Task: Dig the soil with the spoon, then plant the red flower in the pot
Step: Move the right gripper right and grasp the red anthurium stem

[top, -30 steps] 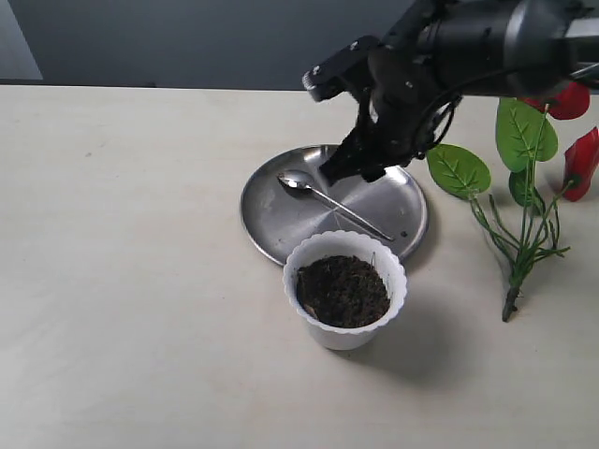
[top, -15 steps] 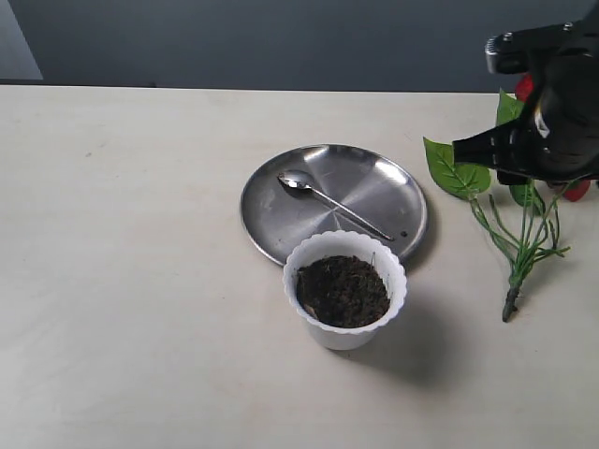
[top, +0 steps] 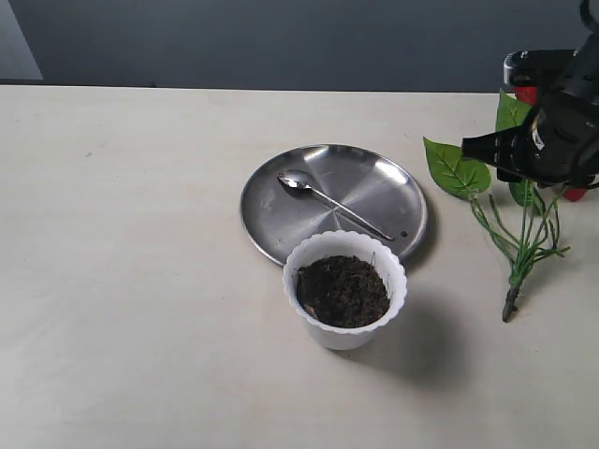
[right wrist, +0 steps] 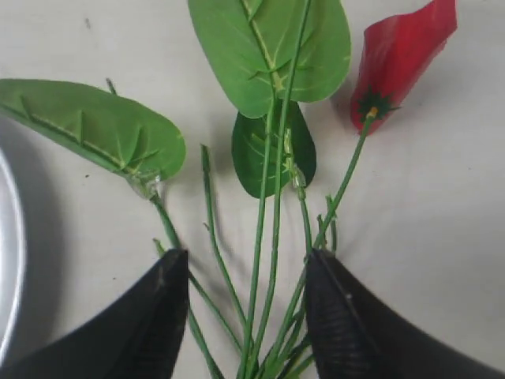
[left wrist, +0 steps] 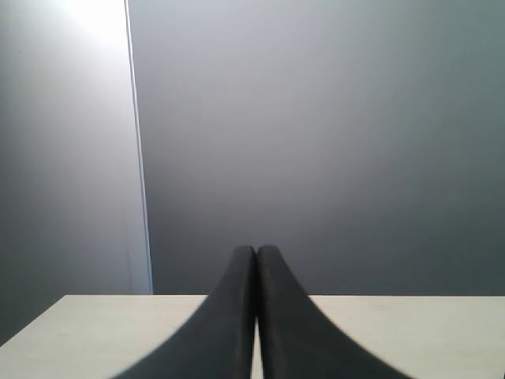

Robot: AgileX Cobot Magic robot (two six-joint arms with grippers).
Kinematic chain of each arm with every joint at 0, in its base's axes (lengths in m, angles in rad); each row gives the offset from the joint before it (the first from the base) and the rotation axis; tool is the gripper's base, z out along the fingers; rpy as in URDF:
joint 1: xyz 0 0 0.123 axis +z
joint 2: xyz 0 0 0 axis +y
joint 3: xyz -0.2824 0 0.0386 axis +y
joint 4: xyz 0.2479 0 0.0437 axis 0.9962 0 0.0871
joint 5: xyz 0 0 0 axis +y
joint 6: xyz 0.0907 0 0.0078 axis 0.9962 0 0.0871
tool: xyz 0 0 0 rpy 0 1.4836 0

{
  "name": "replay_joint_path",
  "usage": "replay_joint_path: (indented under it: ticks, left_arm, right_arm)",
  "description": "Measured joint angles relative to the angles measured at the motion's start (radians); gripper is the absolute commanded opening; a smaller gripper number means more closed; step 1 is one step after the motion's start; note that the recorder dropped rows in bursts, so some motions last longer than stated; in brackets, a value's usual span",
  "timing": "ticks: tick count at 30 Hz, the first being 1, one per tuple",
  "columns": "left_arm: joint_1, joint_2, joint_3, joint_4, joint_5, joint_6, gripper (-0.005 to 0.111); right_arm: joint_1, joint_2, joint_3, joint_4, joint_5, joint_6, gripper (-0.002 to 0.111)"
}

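Observation:
The white fluted pot [top: 345, 290] stands near the table's front, filled with dark soil [top: 343, 291]. Behind it the silver spoon [top: 329, 204] lies on a round steel plate [top: 281, 220]. The red flower [top: 524, 229] lies on the table at the right, stems toward the front. My right gripper [right wrist: 245, 264] hangs open above its green stems [right wrist: 272, 237], one finger on each side, with a red bloom [right wrist: 402, 55] beyond. In the exterior view the right arm [top: 557, 131] covers the blooms. My left gripper [left wrist: 256, 257] is shut on nothing and faces a grey wall.
The steel plate's rim [right wrist: 6, 260] shows at the edge of the right wrist view, close to one broad leaf [right wrist: 95, 126]. Bare beige table spreads to the left and front of the pot.
The right arm has swung from above the steel plate over to the flower at the right. In the last half second it was still moving. The spoon and pot have not moved.

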Motion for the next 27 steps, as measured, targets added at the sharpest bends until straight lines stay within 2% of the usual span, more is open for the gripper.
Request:
replay_joint_path:
  ticks: [4,13,20,27]
  left_arm:
    - [0.0,0.0,0.0,0.0,0.0,0.0,0.0]
    - [0.0,0.0,0.0,0.0,0.0,0.0,0.0]
    - [0.0,0.0,0.0,0.0,0.0,0.0,0.0]
    - [0.0,0.0,0.0,0.0,0.0,0.0,0.0]
  right_arm:
    - [-0.001,0.08,-0.06,-0.034,0.02,0.017,0.057]
    - [-0.012,0.18,-0.134,-0.089,0.051,0.025,0.054]
    - [-0.107,0.221,-0.134,0.003,0.016,-0.021,0.054]
    - [-0.118,0.254,-0.134,0.059,-0.051,-0.082,0.053]
